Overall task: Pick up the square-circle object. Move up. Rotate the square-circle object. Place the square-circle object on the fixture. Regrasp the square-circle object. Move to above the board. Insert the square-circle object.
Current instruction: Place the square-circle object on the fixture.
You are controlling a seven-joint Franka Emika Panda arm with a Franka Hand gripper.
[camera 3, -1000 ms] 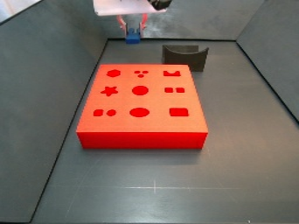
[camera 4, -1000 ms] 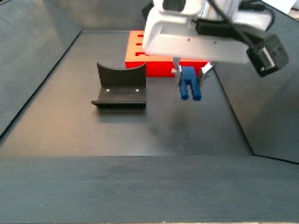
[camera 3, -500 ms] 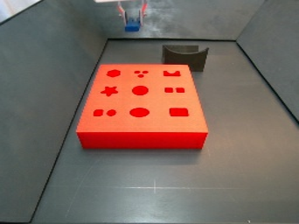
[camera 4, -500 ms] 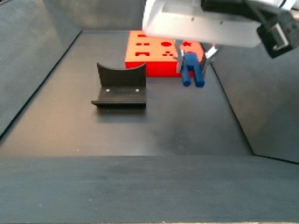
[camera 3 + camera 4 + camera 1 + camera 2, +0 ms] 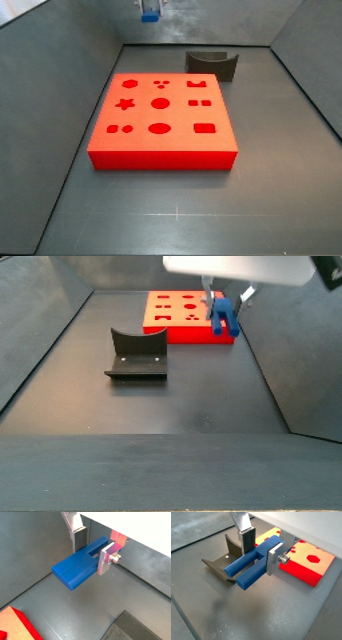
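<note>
The square-circle object (image 5: pixel 250 568) is a small blue block with two prongs, and my gripper (image 5: pixel 261 548) is shut on it, one silver finger on each side. Both wrist views show this grasp; the block (image 5: pixel 79 566) hangs in the air, well off the floor. In a side view it (image 5: pixel 151 13) shows at the very top of the frame, behind the board (image 5: pixel 160 118). Another side view has it (image 5: pixel 223 316) under the white gripper body (image 5: pixel 241 266), over the right end of the red board (image 5: pixel 177 312). The dark fixture (image 5: pixel 136 354) stands on the floor apart from the gripper.
The fixture (image 5: pixel 211 64) stands behind the board's far right corner. In a wrist view the fixture (image 5: pixel 219 562) lies below the held block, with the board (image 5: pixel 308 564) beside it. Grey walls enclose the floor (image 5: pixel 187 406).
My gripper has risen steadily with the blue block held in it, from well off the floor to high above the board's level. Board and fixture have not moved.
</note>
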